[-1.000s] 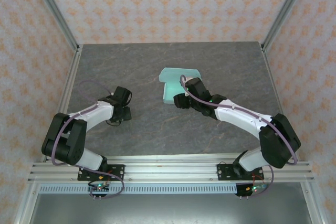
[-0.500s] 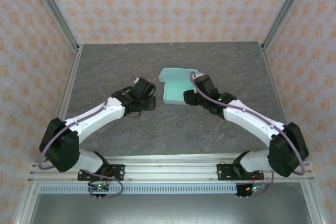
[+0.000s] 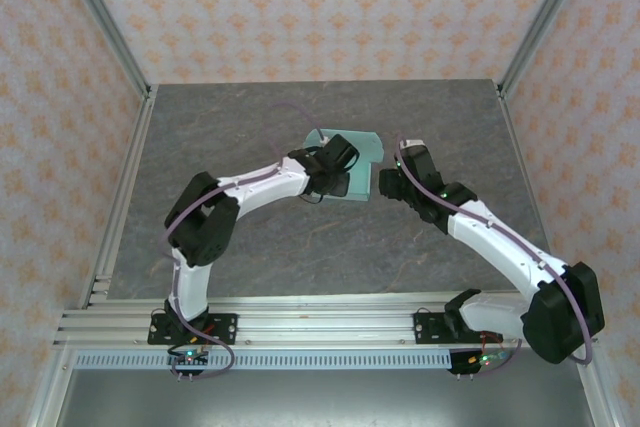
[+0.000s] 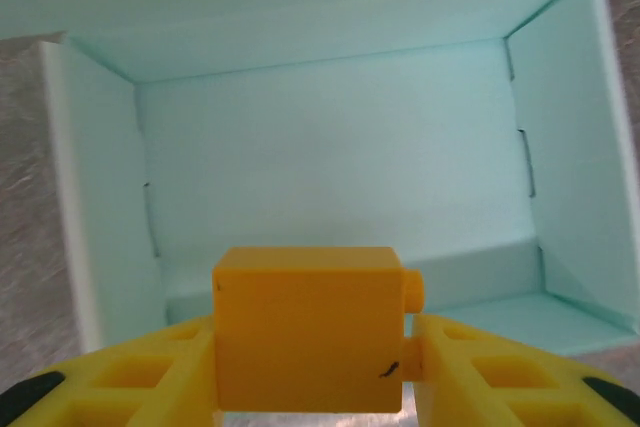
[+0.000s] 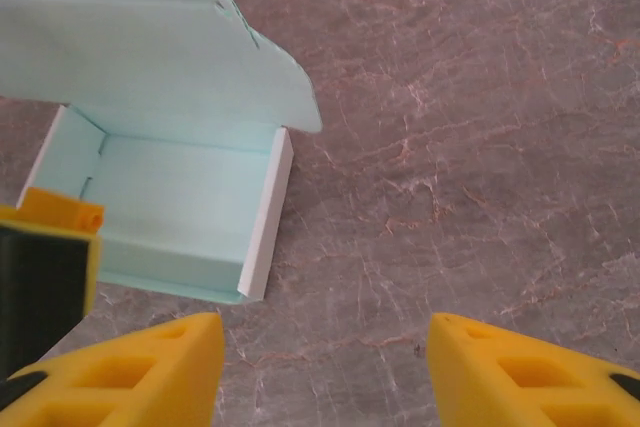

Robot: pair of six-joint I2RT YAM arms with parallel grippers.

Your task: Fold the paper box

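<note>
One thin mint paper box (image 4: 330, 157), one yellow block (image 4: 305, 327)

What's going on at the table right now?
The left end effector hangs over the paper box, aimed into its open tray, with a yellow block gripped between its fingers. The box is partly folded: the side walls stand up and the lid flap is open. The right end effector is open and empty over the table, beside the box.

The paper box (image 5: 180, 197) is mint-blue, the block (image 4: 310, 332) orange-yellow, the table (image 5: 450, 147) grey-marbled, walls (image 3: 320, 7) peach-patterned.
</note>
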